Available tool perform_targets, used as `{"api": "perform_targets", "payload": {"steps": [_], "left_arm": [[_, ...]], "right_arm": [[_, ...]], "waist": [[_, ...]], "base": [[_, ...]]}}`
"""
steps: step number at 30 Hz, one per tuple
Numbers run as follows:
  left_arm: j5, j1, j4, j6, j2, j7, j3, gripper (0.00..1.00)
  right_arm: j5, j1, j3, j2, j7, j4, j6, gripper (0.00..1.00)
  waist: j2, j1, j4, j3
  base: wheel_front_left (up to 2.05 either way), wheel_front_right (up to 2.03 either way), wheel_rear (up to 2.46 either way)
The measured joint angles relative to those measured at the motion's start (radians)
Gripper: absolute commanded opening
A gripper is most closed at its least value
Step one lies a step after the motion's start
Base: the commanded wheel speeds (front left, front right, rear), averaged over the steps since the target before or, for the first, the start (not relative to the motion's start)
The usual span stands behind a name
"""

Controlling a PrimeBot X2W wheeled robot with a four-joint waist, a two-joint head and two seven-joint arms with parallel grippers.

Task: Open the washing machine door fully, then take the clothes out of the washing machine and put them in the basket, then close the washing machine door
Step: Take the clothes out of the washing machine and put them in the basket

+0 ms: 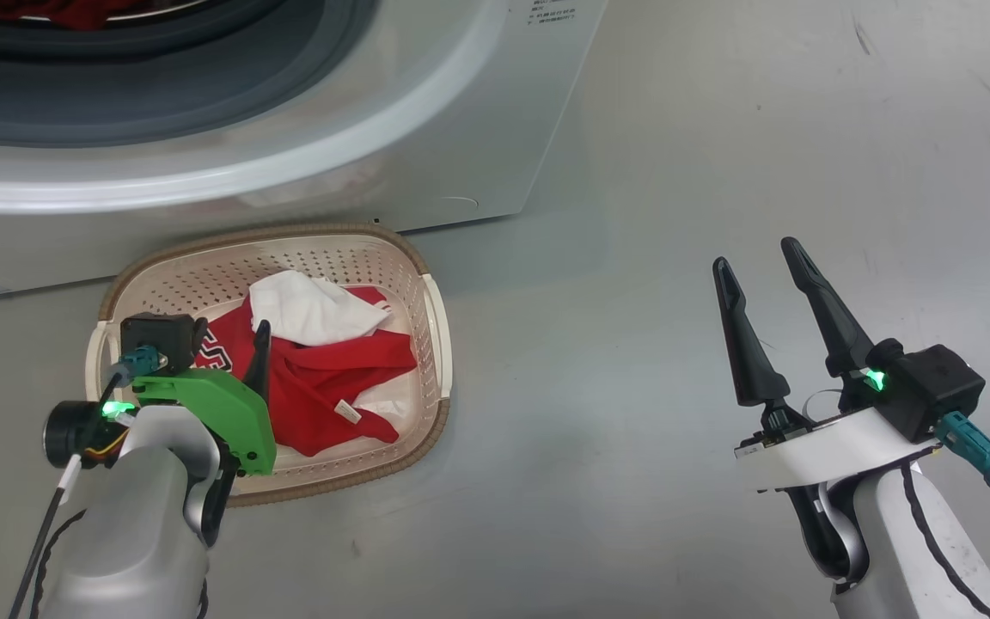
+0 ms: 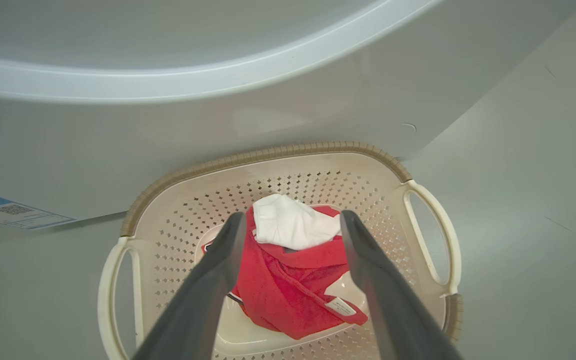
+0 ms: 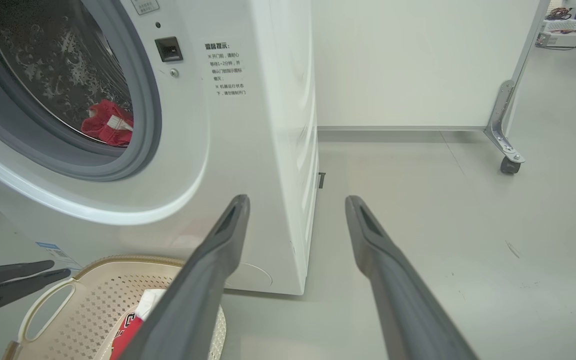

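Note:
The cream basket [image 1: 289, 234] stands on the floor against the front of the white washing machine [image 1: 461, 129]. Red and white clothes [image 1: 323, 378] lie crumpled in it. My left gripper [image 1: 229, 325] hangs over the basket, and in the left wrist view it [image 2: 293, 220] is open above the clothes [image 2: 293, 290], gripping nothing. A further red garment [image 3: 108, 122] lies inside the steel drum. The machine's mouth is uncovered; the washing machine door is out of view. To the right, over bare floor, my right gripper [image 1: 756, 253] is open and holds nothing.
A blue label [image 2: 13, 212] is stuck low on the machine's front. A white partition on a castor [image 3: 510, 165] stands behind the machine's right side. Grey floor [image 1: 718, 129] stretches to the right of machine and basket.

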Motion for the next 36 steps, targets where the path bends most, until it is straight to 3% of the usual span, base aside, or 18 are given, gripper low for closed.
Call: {"api": "perform_targets", "payload": {"steps": [16, 28, 36], "left_arm": [[0.003, 0.009, 0.021, 0.006, -0.004, -0.185, 0.015, 1.0], [0.034, 0.084, -0.145, 0.036, -0.011, -0.201, 0.025, 1.0], [0.067, 0.171, -0.325, 0.074, -0.003, -0.201, 0.056, 1.0]], "right_arm": [[-0.001, 0.021, -0.033, 0.002, 0.0, 0.055, -0.001, 1.0], [-0.009, 0.088, -0.058, -0.01, 0.0, 0.086, -0.011, 1.0], [-0.019, 0.13, -0.047, -0.011, 0.0, 0.099, -0.012, 1.0]], "waist": [[0.0, 0.0, 0.036, -0.091], [0.0, 0.0, 0.086, -0.209], [0.0, 0.0, 0.119, -0.298]], "base": [[0.0, 0.0, 0.0], [0.0, 0.0, 0.0], [0.0, 0.0, 0.0]]}}
